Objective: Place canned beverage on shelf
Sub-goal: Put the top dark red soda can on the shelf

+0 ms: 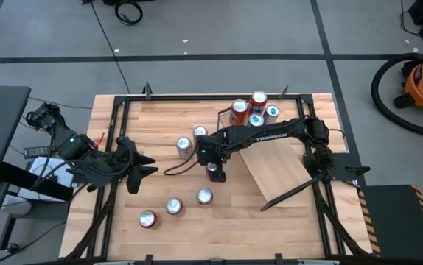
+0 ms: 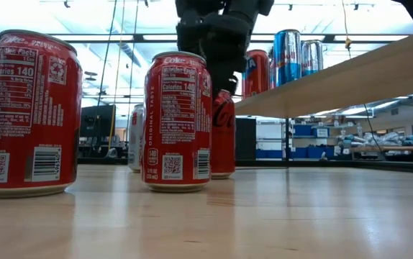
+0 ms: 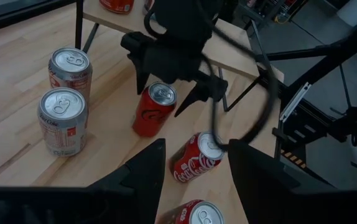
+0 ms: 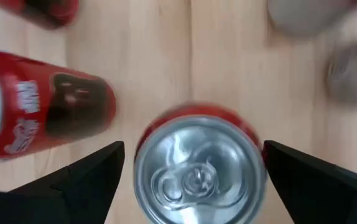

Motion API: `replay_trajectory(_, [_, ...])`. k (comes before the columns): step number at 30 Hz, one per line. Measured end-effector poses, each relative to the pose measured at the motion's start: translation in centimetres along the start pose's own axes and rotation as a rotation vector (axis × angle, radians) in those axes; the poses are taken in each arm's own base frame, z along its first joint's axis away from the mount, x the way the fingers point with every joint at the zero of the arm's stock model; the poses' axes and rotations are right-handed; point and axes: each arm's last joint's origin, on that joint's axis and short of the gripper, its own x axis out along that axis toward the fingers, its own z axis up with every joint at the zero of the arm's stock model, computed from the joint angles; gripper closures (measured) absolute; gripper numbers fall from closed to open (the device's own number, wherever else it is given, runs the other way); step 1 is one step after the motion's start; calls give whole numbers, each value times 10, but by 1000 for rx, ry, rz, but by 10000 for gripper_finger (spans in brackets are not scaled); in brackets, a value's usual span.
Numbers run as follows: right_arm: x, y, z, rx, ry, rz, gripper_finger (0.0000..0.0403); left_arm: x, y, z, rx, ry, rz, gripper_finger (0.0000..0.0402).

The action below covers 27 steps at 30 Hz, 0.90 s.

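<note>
Beside the shelf [image 1: 279,171] I see my open right gripper [image 4: 194,165] over an upright can [image 4: 198,168]; loose cans [image 1: 204,196] stand near on the wooden table [image 1: 160,118]; left gripper [image 3: 194,165] open.

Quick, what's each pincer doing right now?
Left pincer: open, holding nothing.
Right pincer: open, straddling a red can, not gripping it.

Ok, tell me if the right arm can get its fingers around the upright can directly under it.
Probably yes. The right gripper hangs open directly above the red Coca-Cola can, one finger on each side, and its nearest neighbour can stands clear of the fingers.
</note>
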Motion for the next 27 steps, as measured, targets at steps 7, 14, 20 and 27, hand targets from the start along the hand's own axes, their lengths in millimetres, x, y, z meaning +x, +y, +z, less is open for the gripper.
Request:
replay_trajectory(7, [-11, 8, 11, -433, -72, -8, 8, 0, 0, 0, 2, 0, 1, 216])
replay_trajectory(14, [-9, 11, 10, -648, -71, 22, 20, 0, 0, 0, -8, 0, 0, 216])
replay_trajectory(20, [0, 10, 2, -668, -36, 50, 42, 0, 0, 0, -13, 0, 0, 216])
replay_trajectory(27, [5, 7, -3, -562, 5, -13, 92, 0, 0, 0, -14, 0, 0, 216])
